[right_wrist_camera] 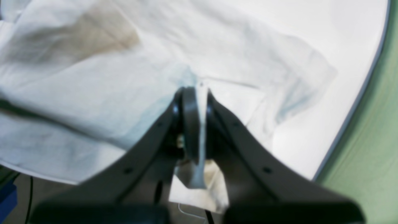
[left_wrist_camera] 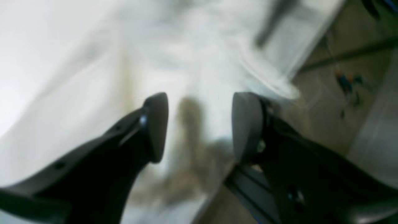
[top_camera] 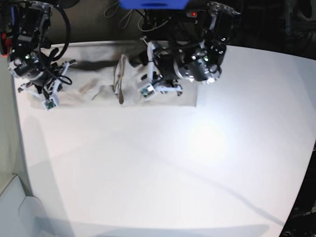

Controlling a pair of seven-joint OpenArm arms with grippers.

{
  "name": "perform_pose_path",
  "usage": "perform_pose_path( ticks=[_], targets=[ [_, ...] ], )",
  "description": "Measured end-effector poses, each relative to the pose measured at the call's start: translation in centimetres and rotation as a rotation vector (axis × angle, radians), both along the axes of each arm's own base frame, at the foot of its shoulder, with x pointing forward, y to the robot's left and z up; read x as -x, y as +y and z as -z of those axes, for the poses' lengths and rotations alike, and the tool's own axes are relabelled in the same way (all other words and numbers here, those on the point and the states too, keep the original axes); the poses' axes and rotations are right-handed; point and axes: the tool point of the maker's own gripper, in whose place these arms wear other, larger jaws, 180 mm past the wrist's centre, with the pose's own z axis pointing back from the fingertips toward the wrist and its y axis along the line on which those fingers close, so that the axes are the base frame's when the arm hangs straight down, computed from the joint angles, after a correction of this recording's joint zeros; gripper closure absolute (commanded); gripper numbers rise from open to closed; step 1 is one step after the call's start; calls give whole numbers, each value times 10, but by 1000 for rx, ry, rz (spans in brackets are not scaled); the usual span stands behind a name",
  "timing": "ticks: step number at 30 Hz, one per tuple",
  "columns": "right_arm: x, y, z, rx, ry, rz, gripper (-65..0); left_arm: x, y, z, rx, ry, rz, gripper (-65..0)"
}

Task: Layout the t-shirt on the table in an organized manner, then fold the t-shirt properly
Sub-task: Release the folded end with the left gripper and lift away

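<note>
The light grey-beige t-shirt (top_camera: 98, 86) lies crumpled in a long strip along the far edge of the white table (top_camera: 173, 163). In the right wrist view my right gripper (right_wrist_camera: 195, 93) is shut on a fold of the t-shirt (right_wrist_camera: 108, 87), and the cloth shows pinched between the fingers near the table's rim (right_wrist_camera: 370, 81). My left gripper (left_wrist_camera: 200, 124) hangs open over the t-shirt (left_wrist_camera: 192, 62) with nothing between its fingers; that view is blurred. In the base view the right arm (top_camera: 34, 69) is at the shirt's left end and the left arm (top_camera: 187, 64) toward its right end.
A blue piece of the robot base (top_camera: 153, 4) and cables sit behind the table's far edge. Green floor (right_wrist_camera: 373, 161) lies past the rim beside my right gripper. Floor with cables (left_wrist_camera: 348, 84) shows beyond the edge by my left gripper.
</note>
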Motion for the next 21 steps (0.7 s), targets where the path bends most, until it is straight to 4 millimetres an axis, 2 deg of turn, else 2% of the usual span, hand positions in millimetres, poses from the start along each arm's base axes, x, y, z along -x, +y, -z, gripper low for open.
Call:
perform_pose_path(
  ticks=[3, 5, 8, 12, 14, 17, 19, 21],
  targets=[
    [0, 0, 0, -1, 0, 0, 0, 7, -24, -10, 13, -36, 99, -320],
    [0, 1, 0, -2, -1, 0, 0, 7, -31, -15, 26, -50, 121, -320],
    [0, 0, 0, 0, 0, 0, 0, 3, -22, -12, 17, -49, 94, -320],
    [0, -1, 0, 2, 0, 0, 0, -32, 26, -24, 3, -98, -91, -321],
    [0, 0, 0, 0, -2, 1, 0, -42, 46, -29, -6, -123, -154, -323],
    [0, -1, 0, 1, -1, 0, -11, -32, 76, -17, -49, -75, -208, -325],
    [0, -1, 0, 1, -1, 0, -60, -29, 96, -16, -37, -44, -258, -331],
    [0, -1, 0, 2, 0, 0, -126, -37, 119, -24, 23, -45, -353, -377]
  ],
)
